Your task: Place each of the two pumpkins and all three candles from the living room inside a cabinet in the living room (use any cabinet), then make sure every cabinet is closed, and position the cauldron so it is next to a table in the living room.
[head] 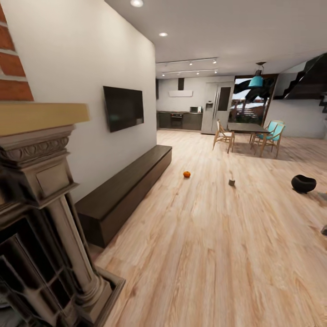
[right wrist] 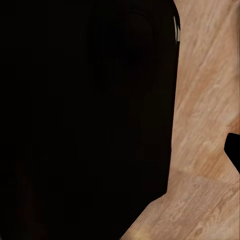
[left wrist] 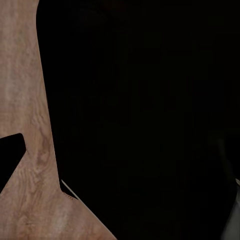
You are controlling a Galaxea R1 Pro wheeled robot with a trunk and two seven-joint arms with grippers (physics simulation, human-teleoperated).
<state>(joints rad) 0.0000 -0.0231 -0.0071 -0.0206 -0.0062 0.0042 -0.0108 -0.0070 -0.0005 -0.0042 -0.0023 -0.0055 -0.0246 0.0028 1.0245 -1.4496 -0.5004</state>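
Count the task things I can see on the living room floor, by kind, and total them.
Pumpkin: 1
Candle: 1
Cauldron: 1
Total: 3

Wide bare floor (head: 218,254) lies open toward 12 o'clock. At 9 o'clock the fireplace (head: 41,218) crowds close; the low cabinet (head: 125,186) lines the wall toward 11. Pumpkin (head: 186,174), candle (head: 231,182) and cauldron (head: 303,183) stand well apart.
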